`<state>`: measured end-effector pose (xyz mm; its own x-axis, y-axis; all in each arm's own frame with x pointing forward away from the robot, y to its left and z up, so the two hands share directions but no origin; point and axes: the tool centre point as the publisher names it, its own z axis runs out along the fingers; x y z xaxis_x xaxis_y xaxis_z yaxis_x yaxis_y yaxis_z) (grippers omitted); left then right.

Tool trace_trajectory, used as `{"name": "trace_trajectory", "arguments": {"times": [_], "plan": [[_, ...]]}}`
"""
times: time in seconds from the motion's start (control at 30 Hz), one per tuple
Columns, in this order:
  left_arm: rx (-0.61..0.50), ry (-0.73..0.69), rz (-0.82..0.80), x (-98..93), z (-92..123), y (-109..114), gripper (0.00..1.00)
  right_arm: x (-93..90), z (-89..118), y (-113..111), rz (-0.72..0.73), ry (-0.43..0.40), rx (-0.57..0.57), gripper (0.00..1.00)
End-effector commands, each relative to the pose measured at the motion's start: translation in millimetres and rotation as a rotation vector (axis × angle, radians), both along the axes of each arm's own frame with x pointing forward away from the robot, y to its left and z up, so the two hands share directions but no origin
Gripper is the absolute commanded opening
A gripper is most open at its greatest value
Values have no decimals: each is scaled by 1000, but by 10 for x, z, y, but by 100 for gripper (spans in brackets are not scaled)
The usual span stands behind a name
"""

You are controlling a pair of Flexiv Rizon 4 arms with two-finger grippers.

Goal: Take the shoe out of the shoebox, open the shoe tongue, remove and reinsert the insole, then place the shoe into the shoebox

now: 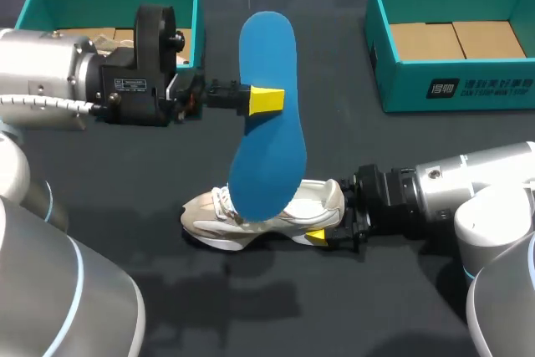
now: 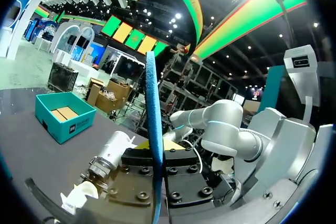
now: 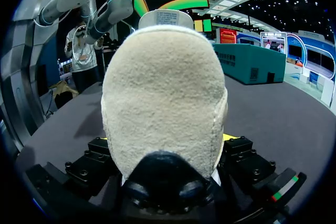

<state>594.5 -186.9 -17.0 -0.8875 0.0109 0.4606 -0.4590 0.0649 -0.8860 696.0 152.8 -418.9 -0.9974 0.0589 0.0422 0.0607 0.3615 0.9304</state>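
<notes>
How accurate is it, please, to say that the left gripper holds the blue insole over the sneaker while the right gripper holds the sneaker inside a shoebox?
One detail is off: the head view shows the sneaker lying on the black table, outside both teal shoeboxes. Otherwise yes: the left gripper holds the blue insole over it while the right gripper holds the sneaker.

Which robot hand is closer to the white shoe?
Right. The right gripper clamps the shoe at its heel; the left gripper holds the blue insole, up away from it.

Head camera overhead, facing down; left wrist close along insole, right against shoe heel.
</notes>
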Motion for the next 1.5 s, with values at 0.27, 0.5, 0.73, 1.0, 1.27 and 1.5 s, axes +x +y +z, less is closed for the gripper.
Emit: {"name": "trace_trajectory", "arguments": {"times": [0.27,0.5,0.73,1.0,1.27,1.5], "plan": [[-21,-6,30,-74,-16,64,0,0,-20,12,-1,1,-3,0],[-21,-6,30,-74,-16,64,0,0,-27,-5,-5,9,-25,0],[-21,-6,30,-74,-16,64,0,-26,-2,-69,-25,22,-82,100],[-21,-6,30,-74,-16,64,0,-74,102,-283,-40,47,-202,100],[-21,-6,30,-74,-16,64,0,-88,322,-532,-16,104,-412,100],[-21,-6,30,-74,-16,64,0,-65,530,-678,28,160,-584,100]]}}
